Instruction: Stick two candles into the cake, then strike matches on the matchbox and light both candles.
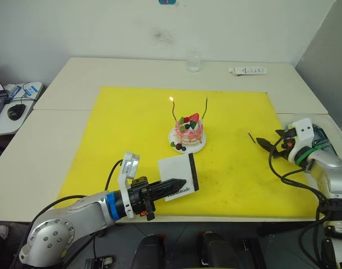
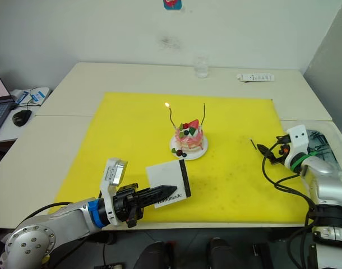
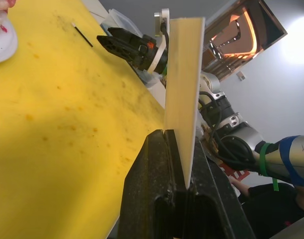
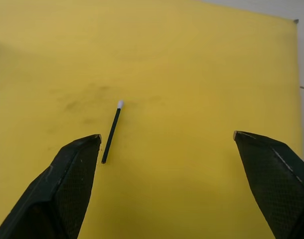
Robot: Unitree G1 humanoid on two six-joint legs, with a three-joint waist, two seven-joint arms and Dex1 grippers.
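Yellow mat (image 1: 227, 185) carries the cake and a match. Our left gripper (image 1: 179, 182) has its jaws clamped on the matchbox (image 1: 176, 175), holding it tilted up near the front edge. Our right gripper (image 4: 167, 144) has its jaws wide apart, hovering just over one match (image 4: 111, 132) lying flat near the mat's right side.

Both candles (image 1: 174, 109) stand in the cake (image 1: 188, 133); one shows a small flame, the other looks unlit.

We judge the risk is in the pickup: the match lies between the fingers but close to one of them, so closing now could flick it away. A thin stick flat on the mat may also slip out.
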